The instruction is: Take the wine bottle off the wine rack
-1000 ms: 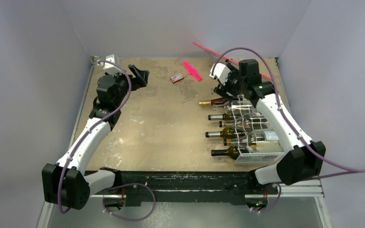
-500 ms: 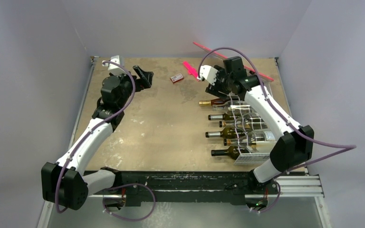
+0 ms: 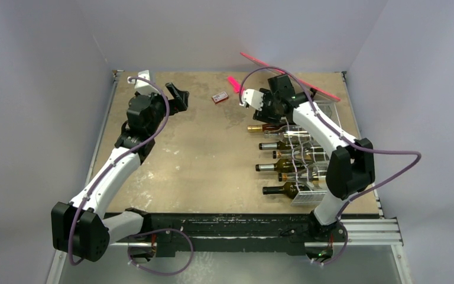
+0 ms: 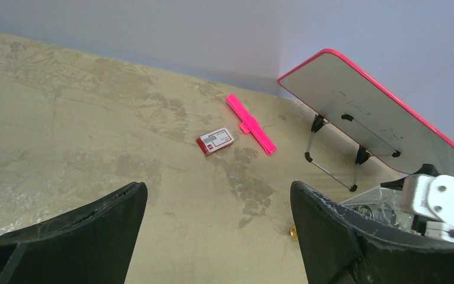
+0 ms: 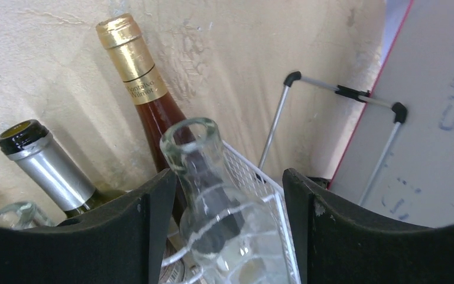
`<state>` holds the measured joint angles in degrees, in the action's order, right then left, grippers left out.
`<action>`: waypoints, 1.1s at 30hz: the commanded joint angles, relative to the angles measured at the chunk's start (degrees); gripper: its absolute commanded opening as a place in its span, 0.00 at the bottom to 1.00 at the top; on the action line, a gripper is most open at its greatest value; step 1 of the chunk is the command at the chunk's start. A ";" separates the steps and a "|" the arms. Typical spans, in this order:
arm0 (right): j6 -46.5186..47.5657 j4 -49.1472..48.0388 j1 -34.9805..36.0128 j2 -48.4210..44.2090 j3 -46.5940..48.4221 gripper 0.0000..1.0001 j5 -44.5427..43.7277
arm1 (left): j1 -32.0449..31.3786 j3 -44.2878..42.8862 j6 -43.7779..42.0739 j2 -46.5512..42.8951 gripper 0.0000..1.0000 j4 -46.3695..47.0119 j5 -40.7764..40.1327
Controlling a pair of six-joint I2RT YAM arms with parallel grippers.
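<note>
Your right gripper straddles the neck of the clear wine bottle, jaws apart, with a gap at one finger. The bottle lies at the far end of the wine rack, long axis across the table, mouth pointing left. Only the right wrist view shows that open mouth, with a gold-foiled bottle and a silver-capped bottle alongside. The pink-edged board stands just behind. Your left gripper, jaws spread wide around nothing, faces a pink bar.
</note>
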<state>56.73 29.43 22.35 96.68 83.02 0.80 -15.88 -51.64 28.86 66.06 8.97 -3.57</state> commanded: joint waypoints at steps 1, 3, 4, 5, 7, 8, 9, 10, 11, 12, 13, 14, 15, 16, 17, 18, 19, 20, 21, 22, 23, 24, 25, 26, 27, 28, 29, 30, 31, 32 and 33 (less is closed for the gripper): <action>2.62 -1.82 0.40 2.47 2.20 0.69 -0.77 | -0.20 -0.16 -1.57 -1.02 0.90 1.40 -1.36; 2.90 -2.47 0.46 3.37 2.25 0.67 -0.47 | -0.16 -0.29 -1.59 -1.12 0.90 1.32 -1.37; 3.10 -3.04 0.54 3.56 2.05 0.66 -0.57 | -0.13 -0.37 -1.69 -1.11 0.90 1.17 -1.48; 3.42 -3.80 0.65 3.71 1.65 0.65 -1.08 | -0.20 -0.36 -1.77 -1.19 0.90 1.03 -1.71; 4.02 -5.07 0.93 3.90 0.79 0.60 -2.29 | -0.20 -0.36 -1.84 -1.20 0.90 0.84 -2.07; 4.27 -5.30 1.08 3.94 0.47 0.58 -2.83 | -0.16 -0.39 -1.87 -1.20 0.90 0.68 -2.26; 4.29 -5.66 1.19 3.83 0.16 0.55 -3.23 | -0.13 -0.49 -2.00 -1.14 0.90 0.51 -2.42; 4.40 -6.07 1.35 3.67 -0.20 0.53 -3.52 | -0.20 -0.60 -1.97 -1.16 0.90 0.38 -2.60; 4.58 -6.48 1.49 3.38 -0.60 0.50 -3.79 | -0.20 -0.64 -2.04 -1.12 0.90 0.27 -2.58; 4.69 -6.94 1.69 2.96 -0.97 0.48 -4.10 | -0.20 -0.70 -2.10 -1.11 0.90 0.26 -2.60; 4.90 -7.63 1.91 2.53 -1.40 0.45 -4.44 | -0.18 -0.69 -1.98 -1.17 0.90 0.25 -2.58; 5.20 -7.86 2.10 2.06 -1.76 0.41 -4.67 | -0.16 -0.71 -1.97 -1.27 0.90 0.21 -2.66; 5.54 -8.23 2.27 1.57 -2.14 0.38 -4.89 | -0.17 -0.71 -1.99 -1.37 0.90 0.17 -2.59; 5.79 -8.59 2.41 1.12 -2.42 0.34 -5.33 | -0.20 -0.66 -1.97 -1.44 0.90 0.17 -2.58; 6.12 -8.88 2.58 0.61 -2.63 0.29 -5.77 | -0.20 -0.78 -2.03 -1.50 0.90 0.19 -2.59; 6.26 -9.09 2.79 0.04 -2.68 0.25 -6.22 | -0.20 -0.78 -2.05 -1.59 0.90 0.17 -2.58; 6.30 -9.30 2.93 -0.53 -2.65 0.21 -6.39 | -0.20 -0.82 -2.01 -1.56 0.90 0.10 -2.58; 6.40 -9.45 3.14 -1.21 -2.54 0.18 -6.42 | -0.20 -0.81 -1.97 -1.64 0.90 0.08 -2.64; 6.42 -9.84 3.35 -2.38 -2.52 0.13 -6.50 | -0.20 -0.82 -1.90 -1.59 0.90 0.12 -2.59; 6.46 -10.11 3.64 -3.31 -2.53 0.10 -6.59 | -0.19 -0.81 -1.88 -1.56 0.90 0.10 -2.50; 6.51 -10.29 4.08 -4.24 -2.43 0.08 -6.60 | -0.20 -0.76 -1.85 -1.61 0.90 0.13 -2.44; 6.54 -10.25 4.38 -5.16 -2.33 0.05 -6.52 | -0.19 -0.78 -1.82 -1.60 0.90 0.13 -2.42; 6.55 -10.10 4.79 -6.05 -2.09 0.01 -6.56 | -0.20 -0.79 -1.74 -1.56 0.90 0.13 -2.45; 6.41 -9.95 5.07 -6.88 -1.81 0.00 -6.71 | -0.16 -0.83 -1.63 -1.55 0.90 0.09 -2.40; 6.13 -9.74 5.42 -7.65 -1.58 0.00 -6.89 | -0.17 -0.89 -1.49 -1.57 0.90 0.09 -2.36; 5.53 -9.63 5.70 -8.43 -1.30 0.00 -6.94 | -0.20 -0.86 -1.26 -1.60 0.90 0.08 -2.23; 4.94 -9.59 5.91 -9.17 -1.13 0.00 -6.98 | -0.19 -0.90 -1.07 -1.55 0.90 0.21 -1.98; 4.10 -9.65 6.02 -10.02 -0.93 0.00 -6.66 | -0.15 -0.84 -1.05 -1.59 0.90 0.32 -1.51; 3.06 -9.93 6.09 -10.90 -0.75 0.00 -6.08 | -0.20 -0.91 -1.00 -1.64 0.90 0.29 -1.46; 1.84 -10.44 6.17 -11.84 -0.60 0.00 -5.29 | -0.20 -0.90 -0.99 -1.64 0.90 0.33 -1.55; 0.48 -10.87 6.13 -12.83 -0.35 0.00 -4.12 | -0.18 -0.90 -0.98 -1.65 0.90 0.20 -1.77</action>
<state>60.49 22.35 28.18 88.71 79.57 -3.86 -15.88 -51.64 27.90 66.00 7.64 -5.74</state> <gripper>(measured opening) 0.369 0.898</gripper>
